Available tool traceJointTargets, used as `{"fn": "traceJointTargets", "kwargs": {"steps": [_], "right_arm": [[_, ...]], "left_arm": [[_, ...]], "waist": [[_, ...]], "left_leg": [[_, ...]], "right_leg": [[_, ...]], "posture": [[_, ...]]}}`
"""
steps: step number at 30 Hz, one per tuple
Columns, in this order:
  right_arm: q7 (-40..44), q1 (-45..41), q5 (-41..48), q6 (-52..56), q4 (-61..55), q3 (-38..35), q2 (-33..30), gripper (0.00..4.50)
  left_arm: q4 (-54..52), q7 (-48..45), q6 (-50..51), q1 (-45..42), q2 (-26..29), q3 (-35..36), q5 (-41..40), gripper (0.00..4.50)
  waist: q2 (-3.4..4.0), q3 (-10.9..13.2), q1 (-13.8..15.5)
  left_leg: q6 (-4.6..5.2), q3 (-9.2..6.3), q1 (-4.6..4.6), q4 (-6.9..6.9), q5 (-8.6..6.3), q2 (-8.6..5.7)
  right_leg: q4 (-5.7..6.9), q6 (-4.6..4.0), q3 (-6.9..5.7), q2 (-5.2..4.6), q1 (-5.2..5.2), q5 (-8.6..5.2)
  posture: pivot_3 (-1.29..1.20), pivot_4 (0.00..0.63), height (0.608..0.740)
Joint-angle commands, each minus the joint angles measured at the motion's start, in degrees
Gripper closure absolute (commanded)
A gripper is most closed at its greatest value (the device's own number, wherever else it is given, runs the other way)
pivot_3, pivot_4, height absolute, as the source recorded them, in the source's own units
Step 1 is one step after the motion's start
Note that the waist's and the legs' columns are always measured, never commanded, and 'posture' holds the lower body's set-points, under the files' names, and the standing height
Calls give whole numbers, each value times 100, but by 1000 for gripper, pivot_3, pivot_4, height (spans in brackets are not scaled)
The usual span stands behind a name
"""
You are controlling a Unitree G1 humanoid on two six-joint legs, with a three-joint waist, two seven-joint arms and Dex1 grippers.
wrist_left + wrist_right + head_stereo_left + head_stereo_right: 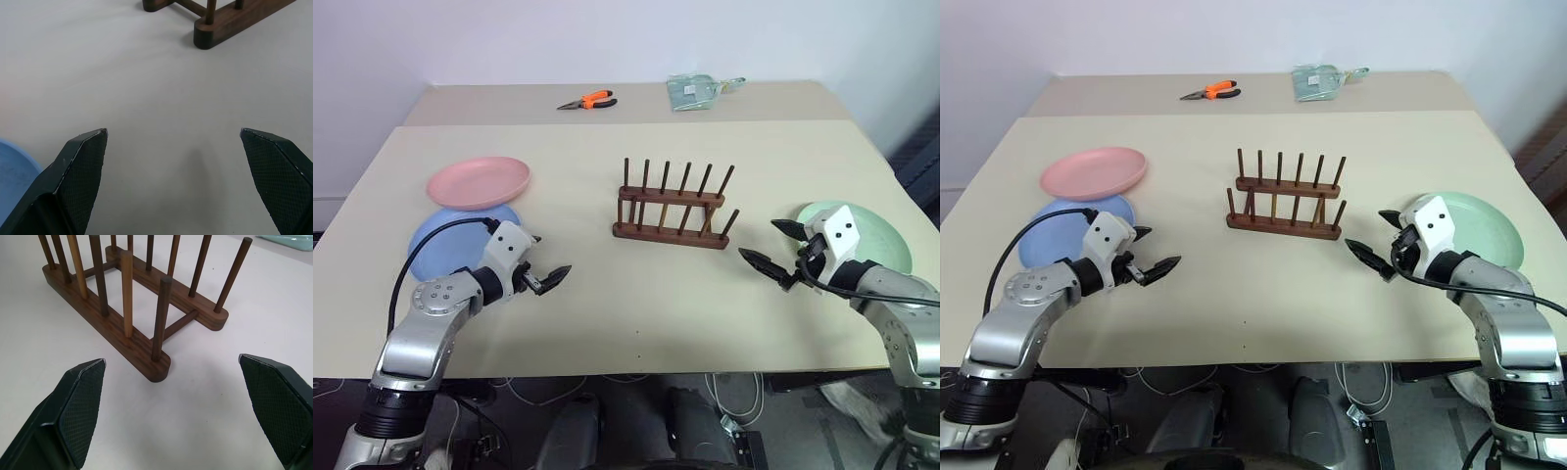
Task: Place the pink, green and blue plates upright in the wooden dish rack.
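The wooden dish rack [674,208] stands empty at the table's middle. The pink plate [478,181] lies flat at the left, its near rim overlapping the blue plate [445,243] just in front of it. At the right, the green plate [879,241] lies flat. My left gripper [549,257] hovers open and empty beside the blue plate's right edge, pointing toward the rack. My right gripper [760,241] is open and empty too, just left of the green plate, facing the rack's right end [117,333]. The right hand covers part of the green plate.
Orange-handled pliers [589,100] and a translucent teal dustpan [697,91] lie on the far table section. The beige table [636,313] has bare surface between the grippers and in front of the rack. Its front edge runs just below both arms.
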Motion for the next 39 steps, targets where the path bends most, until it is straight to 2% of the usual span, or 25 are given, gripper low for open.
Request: {"fn": "traceJointTargets", "kwargs": {"steps": [1, 7, 11, 15, 18, 23, 26, 32, 35, 39], "right_arm": [[-47, -121, -36, -160, -152, -7, 37, 0], [-22, -162, 12, -147, -175, 44, 90, 0], [-25, 66, 168, 98, -636, 139, 142, 0], [-332, 201, 6, 122, -978, 265, 294, 0], [-589, 388, -73, 141, -1270, 287, 401, 0], [-950, 854, -117, 290, -1833, 109, 500, 0], [-1146, 1389, -72, 424, -2340, -255, 507, 0], [-1161, 1792, -49, 459, -2564, -551, 457, 0], [-1055, 1799, -49, 479, -2485, -652, 338, 0], [-616, 1963, 122, 618, -2355, -928, -23, 0]], "left_arm": [[103, -47, -238, -77, -23, -22, -5, 50], [684, -248, -481, -495, -148, -242, 4, 50], [1698, -780, -962, -1234, -202, -702, 193, 50], [3189, -1287, -1709, -2258, -526, -1205, 522, 50], [4647, -1817, -2311, -3188, -996, -1621, 786, 50], [6837, -1929, -3296, -4325, -1730, -1872, 1298, 50], [7731, -1888, -3575, -4758, -2139, -1824, 1458, 877], [7909, -2322, -4024, -4696, -2244, -1681, 1449, 3663], [7499, -2648, -4092, -4445, -2197, -1667, 1393, 3729], [5784, -3217, -3719, -3640, -1911, -1828, 1218, 3729]], "waist": [[0, 0, -1], [-1, 0, 16], [-1, 0, 23], [-2, -1, 35], [-3, -1, 70], [-8, -1, 131], [-11, -4, 152], [-16, -9, 119], [-15, -9, 124], [-13, -11, 122]], "left_leg": [[0, 0, 0, 0, 0, 0], [0, 0, -1, 2, 0, -1], [0, -2, -1, 3, 0, -3], [0, -1, -2, 6, 0, -4], [0, -1, -3, 6, 0, -6], [2, 0, -7, 8, 0, -8], [4, -3, -9, 9, -2, -9], [7, -1, -1, 16, -3, -9], [7, -1, 1, 14, -3, -7], [11, 0, -1, 11, -6, -8]], "right_leg": [[0, 0, 0, 0, 0, 0], [0, 8, 0, 0, 0, 4], [1, 9, -2, 0, 1, 5], [0, 15, -4, 0, 1, 9], [-1, 16, -4, 0, 1, 9], [-5, 18, -5, -1, 0, 10], [-5, 22, -8, -1, 4, 7], [-2, 47, -7, -4, 12, -6], [2, 46, -8, -3, 11, -6], [-2, 34, -3, -4, 9, 1]], "posture": [[0, 150, 740], [0, 150, 740], [0, 150, 740], [0, 150, 740], [0, 150, 740], [0, 150, 740], [0, 150, 740], [0, 150, 740], [0, 150, 740], [0, 150, 740]]}}
